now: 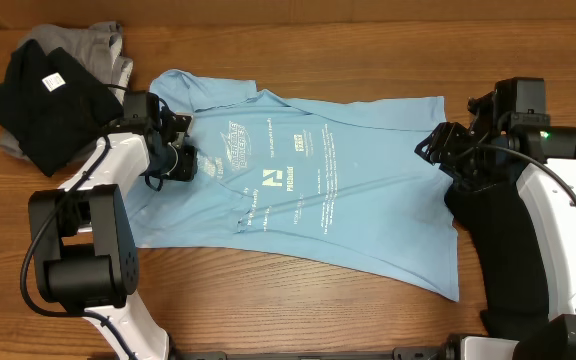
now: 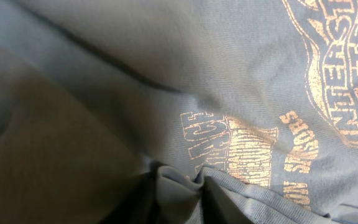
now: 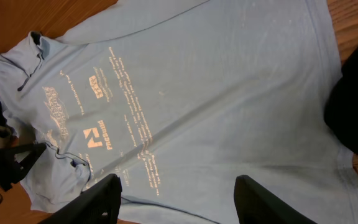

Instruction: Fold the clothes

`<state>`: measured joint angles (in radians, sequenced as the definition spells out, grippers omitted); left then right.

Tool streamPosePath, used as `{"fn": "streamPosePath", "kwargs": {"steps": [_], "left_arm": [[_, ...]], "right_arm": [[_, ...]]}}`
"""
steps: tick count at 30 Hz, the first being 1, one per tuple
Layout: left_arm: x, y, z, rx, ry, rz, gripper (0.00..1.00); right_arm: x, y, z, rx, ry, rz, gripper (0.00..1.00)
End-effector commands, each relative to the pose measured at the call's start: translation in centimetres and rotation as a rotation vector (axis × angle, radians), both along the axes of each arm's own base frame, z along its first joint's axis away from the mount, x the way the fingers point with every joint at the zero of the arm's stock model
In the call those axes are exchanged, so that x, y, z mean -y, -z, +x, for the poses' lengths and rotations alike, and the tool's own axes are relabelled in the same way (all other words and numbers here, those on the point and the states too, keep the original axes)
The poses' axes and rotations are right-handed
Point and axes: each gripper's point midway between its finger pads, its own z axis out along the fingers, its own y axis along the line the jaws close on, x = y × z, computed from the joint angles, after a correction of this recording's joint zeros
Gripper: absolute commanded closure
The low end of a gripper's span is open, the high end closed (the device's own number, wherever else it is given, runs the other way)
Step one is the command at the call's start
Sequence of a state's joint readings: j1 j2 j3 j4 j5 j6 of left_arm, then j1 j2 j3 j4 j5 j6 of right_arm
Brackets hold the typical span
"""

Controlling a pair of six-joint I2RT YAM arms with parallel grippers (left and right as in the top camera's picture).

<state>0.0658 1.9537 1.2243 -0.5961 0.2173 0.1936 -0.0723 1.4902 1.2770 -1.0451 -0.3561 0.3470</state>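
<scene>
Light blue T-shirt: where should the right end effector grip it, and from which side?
Pinch the hem of the light blue T-shirt, coming from the right end effector's side: that edge lies flat and free on the table, so it is probably easiest to lift.

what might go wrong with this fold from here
1. The light blue T-shirt puckers at the left jaws, so a lift may take an uneven bunch and crease the print.
2. The right jaws stand open near the hem, holding nothing; pulling from one side alone could skew the shirt.
3. A black cloth lies at that hem and might get caught.
</scene>
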Motion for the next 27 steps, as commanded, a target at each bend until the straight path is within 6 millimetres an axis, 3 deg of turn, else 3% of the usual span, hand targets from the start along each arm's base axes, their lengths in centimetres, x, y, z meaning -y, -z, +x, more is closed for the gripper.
{"fn": "streamPosePath", "kwargs": {"steps": [1,8,11,13,18,22,25,27], "left_arm": [[0.4,0.4,-0.3,-0.019,0.013,-0.018,0.78],[-0.4,-1.4,0.0,-0.053,0.003,0.016,0.83],[-0.4,-2.1,0.1,-0.059,0.003,0.015,0.73],[-0.4,-2.7,0.2,-0.065,0.003,0.015,0.73],[-0.6,-3.6,0.3,-0.074,0.000,0.030,0.96],[-0.7,-3.4,0.3,-0.075,0.000,0.033,0.86],[-0.7,-3.0,0.2,-0.073,-0.001,0.034,0.96],[-0.6,-2.8,-0.1,-0.081,-0.001,0.032,0.96]], "right_arm": [[0.2,-1.2,0.4,0.038,0.002,0.001,0.38],[0.2,-1.2,0.3,0.035,0.002,0.002,0.38],[0.2,-1.2,0.3,0.036,0.003,0.001,0.37],[0.2,-1.2,0.3,0.036,0.003,0.001,0.37],[0.2,-1.2,0.4,0.040,0.002,0.000,0.37],[0.2,-1.3,0.5,0.046,0.002,0.000,0.37],[0.2,-1.3,0.6,0.049,0.002,0.000,0.37],[0.2,-1.3,0.6,0.049,0.002,0.000,0.37]]}}
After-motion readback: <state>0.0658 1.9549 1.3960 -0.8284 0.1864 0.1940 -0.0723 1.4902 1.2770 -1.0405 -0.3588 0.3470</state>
